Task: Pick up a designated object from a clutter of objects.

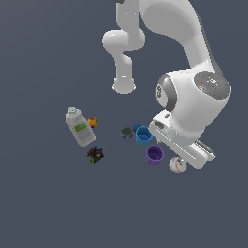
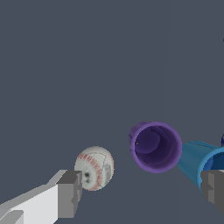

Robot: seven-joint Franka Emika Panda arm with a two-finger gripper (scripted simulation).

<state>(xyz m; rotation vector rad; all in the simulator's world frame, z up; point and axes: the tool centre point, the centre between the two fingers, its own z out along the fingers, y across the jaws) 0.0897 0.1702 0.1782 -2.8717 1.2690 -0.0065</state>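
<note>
Exterior view, left to right: white bottle (image 1: pixel 80 127) lying tilted on the bench (image 1: pixel 43 203), red-yellow ball (image 1: pixel 92 122) just beside it, dark lump (image 1: pixel 95 155) below. Small can (image 1: pixel 127 132), blue cup (image 1: pixel 144 136), purple cup (image 1: pixel 155 155) clustering near the middle. Baseball (image 1: pixel 177 165) sitting at the exterior view's right, just beside the purple cup, partly under the arm's hand. Jaws (image 2: pixel 140 192) spreading wide in the wrist view, pinching nothing; one finger (image 2: pixel 68 192) appearing just beside the baseball (image 2: pixel 94 168), the other finger (image 2: pixel 214 189) overlapping the blue cup (image 2: pixel 197 162), purple cup (image 2: pixel 155 146) between.
</note>
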